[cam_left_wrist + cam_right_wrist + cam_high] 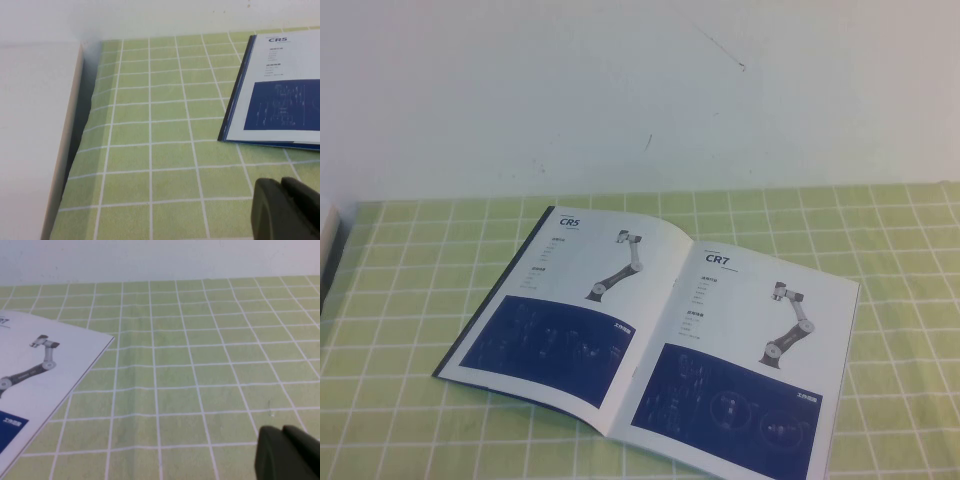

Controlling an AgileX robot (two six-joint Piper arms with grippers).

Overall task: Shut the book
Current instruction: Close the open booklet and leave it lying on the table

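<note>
Left claw (286, 210), right claw (287, 452): low over the desk (900, 230), clear of the book's left and right edges; nothing seen held, opening cannot be told. Book (650, 345): open flat, mid-desk. Thin, light, floppy; probably best lifted by an outer page edge.

One book (650, 340) (open) — two grippers (284, 200) (286, 445).

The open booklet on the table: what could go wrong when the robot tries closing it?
1. The thin white-and-blue paper booklet lies flat on the green checked tablecloth, so a page edge may be hard to lift and the cloth could bunch.
2. Nothing pins it, so a push may slide it rather than fold it. The left gripper hangs near its left page, the right gripper near its right page, neither touching.
</note>
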